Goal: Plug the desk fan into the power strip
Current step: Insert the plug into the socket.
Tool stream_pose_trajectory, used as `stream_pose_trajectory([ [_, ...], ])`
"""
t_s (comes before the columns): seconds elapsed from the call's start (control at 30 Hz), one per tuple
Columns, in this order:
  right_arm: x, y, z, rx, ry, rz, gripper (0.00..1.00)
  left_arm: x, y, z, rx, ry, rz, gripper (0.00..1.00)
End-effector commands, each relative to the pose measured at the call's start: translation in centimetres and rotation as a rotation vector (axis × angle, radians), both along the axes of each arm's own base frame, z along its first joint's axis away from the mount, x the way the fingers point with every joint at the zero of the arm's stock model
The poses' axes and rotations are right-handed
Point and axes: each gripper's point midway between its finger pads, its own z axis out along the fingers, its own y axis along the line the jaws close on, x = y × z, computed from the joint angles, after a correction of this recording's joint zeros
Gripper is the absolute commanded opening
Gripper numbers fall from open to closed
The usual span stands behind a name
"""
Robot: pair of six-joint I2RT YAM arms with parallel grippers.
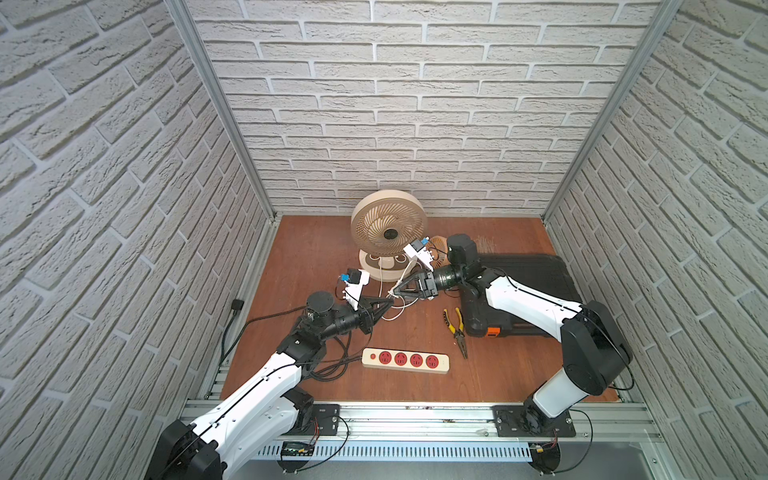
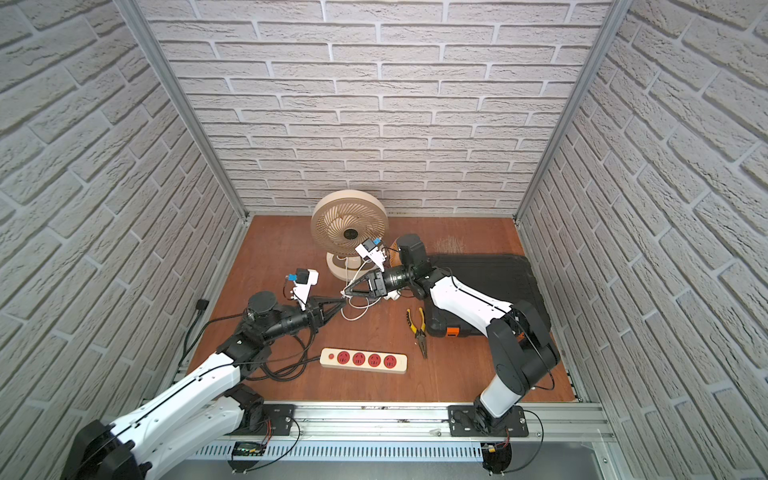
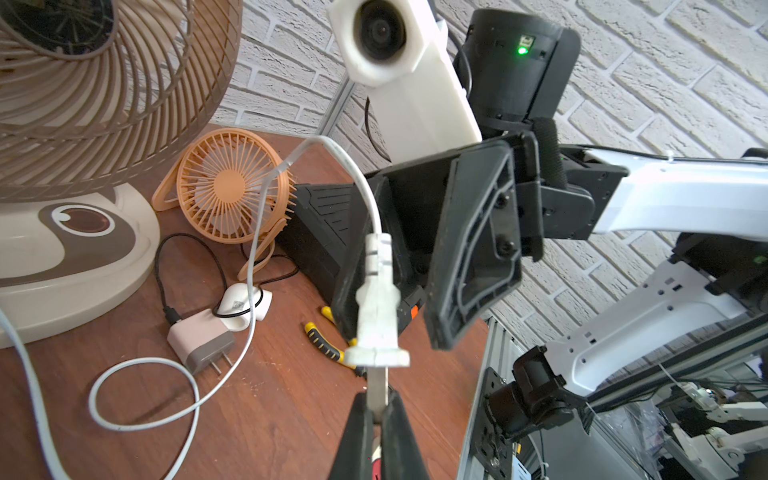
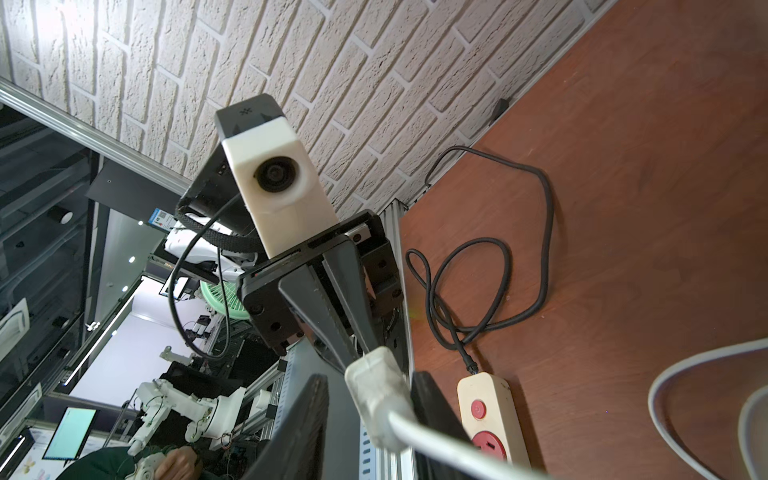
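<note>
Now the left gripper is pinched tight on the metal prongs of the white plug, held above the table in front of the desk fan. The right gripper has its jaws apart on either side of the plug body. The power strip lies flat near the front edge, red sockets up, well apart from the plug. Beside the yellow-handled pliers, the black tool case is closed.
</note>
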Motion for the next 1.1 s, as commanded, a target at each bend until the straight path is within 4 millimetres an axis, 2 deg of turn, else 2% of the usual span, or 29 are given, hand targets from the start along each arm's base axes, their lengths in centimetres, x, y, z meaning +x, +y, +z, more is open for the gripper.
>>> stream_pose_trajectory([
  [0.0,-1.1,-0.6,3.3,0.084,-0.099,0.063,0.35,-0.1,-0.7,2.3,-0.052,-0.049,-0.044,0.00],
  [0.3,-1.0,-0.8,3.6,0.092,-0.101,0.072,0.24,0.0,-1.1,1.9,-0.050,-0.018,-0.065,0.00],
  [0.33,-1.0,-0.8,3.7,0.093,-0.103,0.071,0.22,0.1,-1.2,1.8,-0.048,-0.013,-0.064,0.00],
  [0.43,-0.9,-0.9,3.7,0.091,-0.111,0.065,0.04,0.5,-1.0,1.4,-0.031,0.013,-0.040,0.00],
  [0.47,-0.9,-0.9,3.6,0.085,-0.123,0.056,0.04,0.7,-0.8,1.1,-0.019,0.028,-0.022,0.08],
  [0.5,-0.8,-1.0,3.4,0.069,-0.133,0.040,0.03,1.0,-0.5,1.0,-0.005,0.040,0.001,0.23],
  [0.53,-0.7,-1.1,3.0,0.046,-0.152,0.021,0.03,1.2,-0.2,0.7,0.014,0.055,0.025,0.33],
  [0.63,-0.3,-1.6,1.2,-0.068,-0.200,-0.050,0.03,1.7,1.4,-0.1,0.078,0.098,0.127,0.63],
  [0.73,-0.3,-2.1,-0.8,-0.192,-0.265,-0.104,0.03,1.9,3.6,-1.6,0.150,0.165,0.244,0.71],
  [0.97,-2.1,-2.4,-3.9,-0.374,-0.458,-0.143,0.03,0.9,8.5,-5.4,0.307,0.314,0.453,0.73],
  [1.07,-2.6,-2.2,-4.8,-0.415,-0.516,-0.173,0.03,0.3,9.9,-6.1,0.315,0.340,0.500,0.74],
])
